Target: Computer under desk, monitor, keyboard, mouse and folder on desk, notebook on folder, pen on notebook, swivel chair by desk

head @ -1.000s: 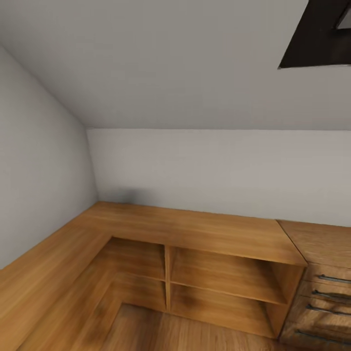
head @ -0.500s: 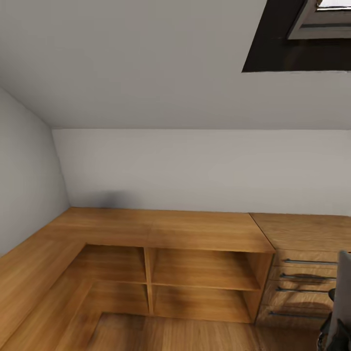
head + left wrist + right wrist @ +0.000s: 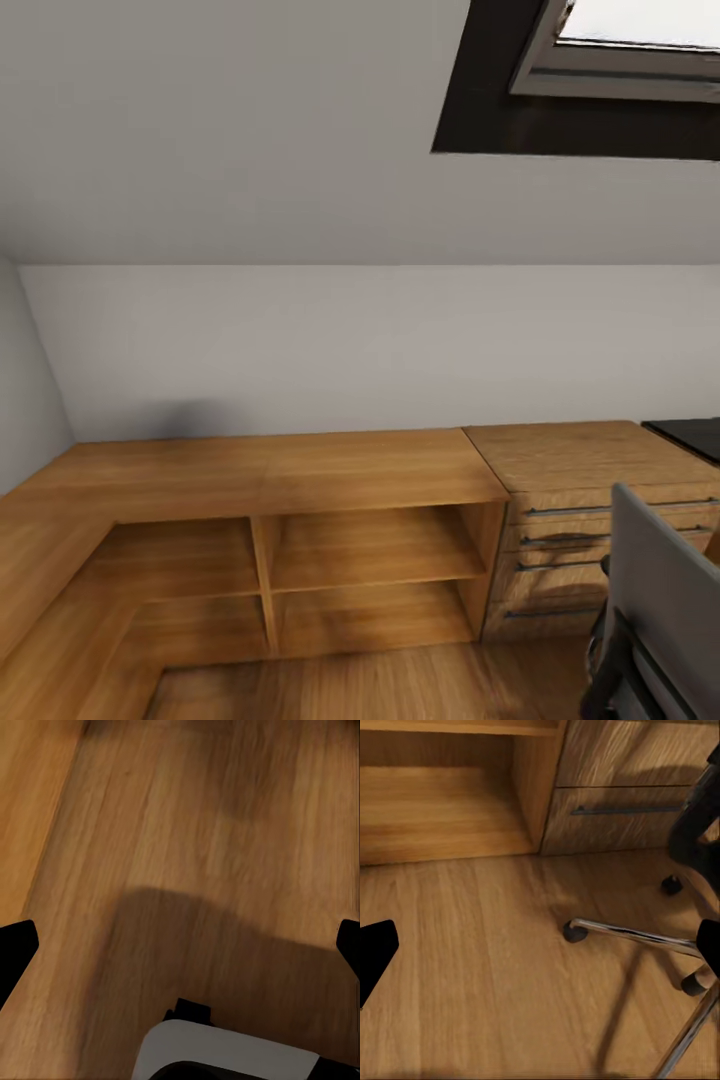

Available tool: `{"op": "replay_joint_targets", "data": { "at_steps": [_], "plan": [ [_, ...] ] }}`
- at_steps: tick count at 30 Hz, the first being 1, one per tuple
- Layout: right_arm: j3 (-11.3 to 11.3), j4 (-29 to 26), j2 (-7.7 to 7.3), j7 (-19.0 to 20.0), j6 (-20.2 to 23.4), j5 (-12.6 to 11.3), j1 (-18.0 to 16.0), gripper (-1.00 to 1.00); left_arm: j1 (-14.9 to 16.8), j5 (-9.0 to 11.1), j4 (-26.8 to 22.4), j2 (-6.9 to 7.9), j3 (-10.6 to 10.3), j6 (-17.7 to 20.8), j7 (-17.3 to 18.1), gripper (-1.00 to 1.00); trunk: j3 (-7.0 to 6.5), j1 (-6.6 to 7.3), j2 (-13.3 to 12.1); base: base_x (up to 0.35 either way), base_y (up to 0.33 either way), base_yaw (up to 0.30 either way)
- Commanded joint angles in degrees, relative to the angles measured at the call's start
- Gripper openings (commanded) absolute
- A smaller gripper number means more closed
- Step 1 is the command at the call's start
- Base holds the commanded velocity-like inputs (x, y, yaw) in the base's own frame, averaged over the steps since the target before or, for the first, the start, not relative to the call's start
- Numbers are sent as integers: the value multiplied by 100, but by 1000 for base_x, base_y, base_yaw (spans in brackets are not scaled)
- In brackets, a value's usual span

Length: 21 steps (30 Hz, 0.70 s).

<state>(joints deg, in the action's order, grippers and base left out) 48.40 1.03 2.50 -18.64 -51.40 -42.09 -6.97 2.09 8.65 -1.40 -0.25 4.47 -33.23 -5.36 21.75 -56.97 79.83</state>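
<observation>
1. Head view: the bedroom's sloped grey ceiling (image 3: 250,120) carries a dark-framed skylight (image 3: 590,90) at 1 o'clock.
2. A low wooden shelf unit (image 3: 290,560) with open compartments runs along the white wall, turning a corner at 8 o'clock.
3. A light-wood chest of drawers (image 3: 570,520) stands touching the shelf unit's right end.
4. The swivel chair (image 3: 660,610) appears at 4 o'clock, grey back toward the camera, in front of the chest.
5. A glossy black corner of the desk (image 3: 690,435) shows at 3 o'clock.
6. Right wrist view: the chair's chrome base (image 3: 660,945) and castors rest on the wood-plank floor (image 3: 472,967).
7. Left gripper (image 3: 180,945): fingertips spread wide, empty, above the floor.
8. Right gripper (image 3: 540,945): fingertips spread wide, empty.
</observation>
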Motion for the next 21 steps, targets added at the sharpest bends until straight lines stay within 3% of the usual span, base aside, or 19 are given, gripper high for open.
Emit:
{"op": "replay_joint_targets", "data": {
  "at_steps": [1, 11, 21],
  "plan": [
    [47, 11, 4, -44, 1, 8, -6, 100, 2, -19, 0, -2, 41, -16, -2, 100, 7, 0, 4, 0, 0, -290],
    [66, 14, -4, 119, 27, 11, -6, 100, 2, -34, -9, -7, 24, -31, 27, 100, 7, 0, 4, 0, 0, -259],
    [97, 19, 12, 136, 30, 43, -6, 100, 2, -30, -53, 19, 30, -75, 13, 100, 7, 0, 4, 0, 0, -55]
  ]
}}
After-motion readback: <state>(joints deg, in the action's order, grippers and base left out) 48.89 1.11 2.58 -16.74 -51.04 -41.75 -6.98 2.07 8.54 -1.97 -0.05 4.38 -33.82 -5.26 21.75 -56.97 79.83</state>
